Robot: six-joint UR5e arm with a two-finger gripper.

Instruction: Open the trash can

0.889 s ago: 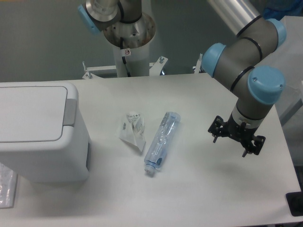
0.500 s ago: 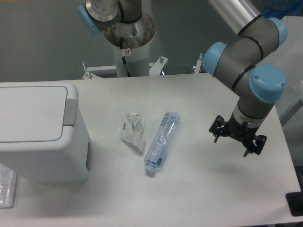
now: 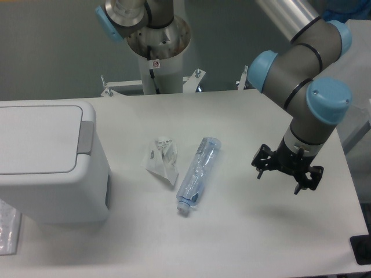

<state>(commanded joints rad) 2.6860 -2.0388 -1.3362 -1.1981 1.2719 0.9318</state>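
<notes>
The trash can [image 3: 49, 159] is a big white boxy bin at the table's left edge, its flat lid down and a grey tab [image 3: 86, 137] on the lid's right rim. My gripper [image 3: 279, 181] hangs above the table's right side, far from the bin, pointing down. Its black fingers stand spread apart with nothing between them.
A crushed clear plastic bottle [image 3: 197, 172] lies in the table's middle, with a crumpled clear wrapper [image 3: 162, 158] just left of it. Another plastic item [image 3: 8, 229] pokes out at the bin's lower left. My own arm's base [image 3: 156, 43] stands behind the table.
My gripper has shifted slightly to the left. The trash can, bottle and wrapper have not moved.
</notes>
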